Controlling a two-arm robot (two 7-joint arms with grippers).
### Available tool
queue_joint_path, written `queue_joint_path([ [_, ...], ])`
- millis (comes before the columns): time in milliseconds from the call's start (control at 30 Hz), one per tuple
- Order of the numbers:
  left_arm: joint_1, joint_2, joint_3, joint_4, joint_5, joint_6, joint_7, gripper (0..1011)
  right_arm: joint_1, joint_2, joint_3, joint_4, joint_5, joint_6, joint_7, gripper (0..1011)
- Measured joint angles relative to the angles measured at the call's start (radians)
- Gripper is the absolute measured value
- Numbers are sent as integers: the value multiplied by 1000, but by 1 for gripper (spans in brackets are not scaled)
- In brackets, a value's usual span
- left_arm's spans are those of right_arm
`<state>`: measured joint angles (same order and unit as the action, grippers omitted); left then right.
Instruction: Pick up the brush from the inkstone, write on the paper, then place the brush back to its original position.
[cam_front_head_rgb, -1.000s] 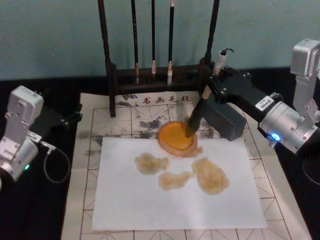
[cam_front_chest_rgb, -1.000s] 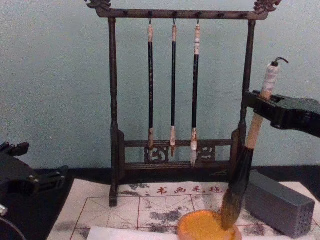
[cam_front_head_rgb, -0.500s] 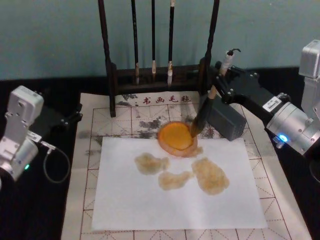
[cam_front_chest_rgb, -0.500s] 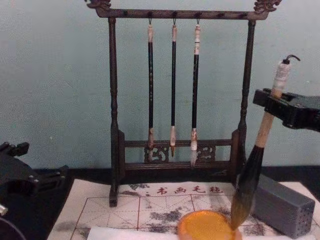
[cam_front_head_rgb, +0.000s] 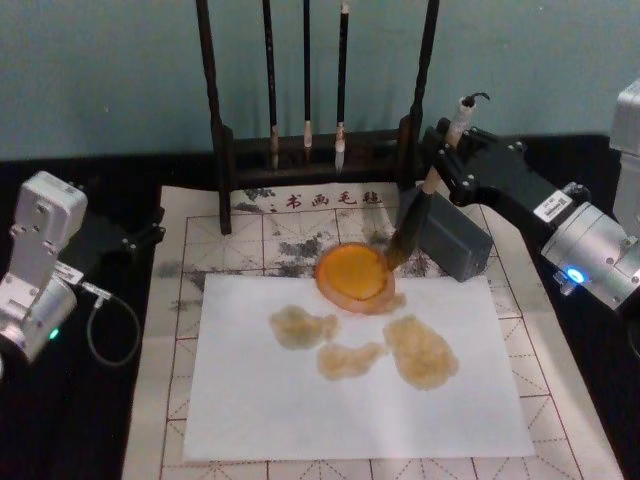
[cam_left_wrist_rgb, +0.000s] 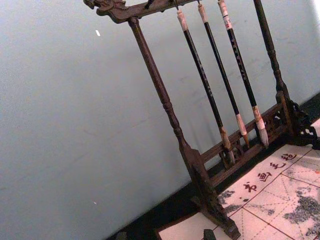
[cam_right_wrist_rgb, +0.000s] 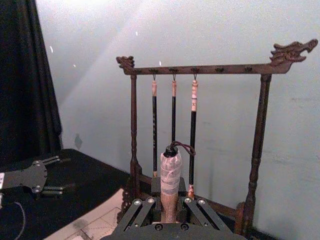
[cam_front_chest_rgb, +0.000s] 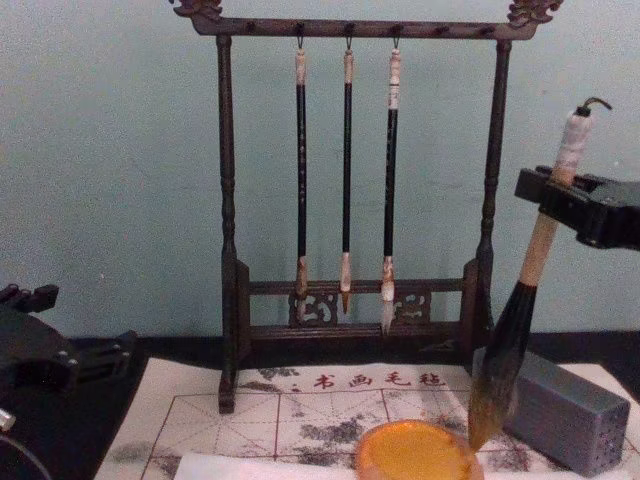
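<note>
In the head view, the brush (cam_front_head_rgb: 411, 222) leans in the right gripper (cam_front_head_rgb: 446, 160), its bristles at the right rim of the inkstone (cam_front_head_rgb: 352, 272) and not over the dish's middle. The paper (cam_front_head_rgb: 350, 400) already carries brownish blotches, but we judge the writing still ahead and the lift from the inkstone under way. What worries us is a release from here. With the tip at the rim and the handle tilted, the brush could roll off onto the paper or knock the grey block (cam_front_head_rgb: 455, 240) just beside it. A damp tip could also drag a stray mark along the sheet's far edge. The left gripper (cam_front_head_rgb: 140, 238) sits parked at the table's left side, well apart.

In the left wrist view, we see the wooden rack (cam_left_wrist_rgb: 165, 110) with its three thin brushes (cam_left_wrist_rgb: 220, 80) hanging.

In the right wrist view, the fingers (cam_right_wrist_rgb: 140, 210) are clamped on the pale upper handle, one on each side, with the wrapped cap and loop above them.

In the chest view, the brush slopes down and leftwards from the grip. Its tip hangs at the inkstone's right edge, and we cannot tell whether it touches.
</note>
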<state>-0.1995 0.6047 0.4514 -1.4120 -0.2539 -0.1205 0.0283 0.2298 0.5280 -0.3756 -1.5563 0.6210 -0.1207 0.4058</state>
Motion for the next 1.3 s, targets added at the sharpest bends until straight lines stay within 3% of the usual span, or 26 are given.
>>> queue_joint_path([
  [400, 0, 0, 0, 0, 0, 0, 0, 1001, -44, -5, 33, -73, 11, 16, 36, 181],
  [767, 0, 0, 0, 0, 0, 0, 0, 1001, -96, 7, 34, -141, 36, 49, 104, 181],
  [1300, 0, 0, 0, 0, 0, 0, 0, 1001, -128, 95, -9, -158, 99, 48, 268, 181],
])
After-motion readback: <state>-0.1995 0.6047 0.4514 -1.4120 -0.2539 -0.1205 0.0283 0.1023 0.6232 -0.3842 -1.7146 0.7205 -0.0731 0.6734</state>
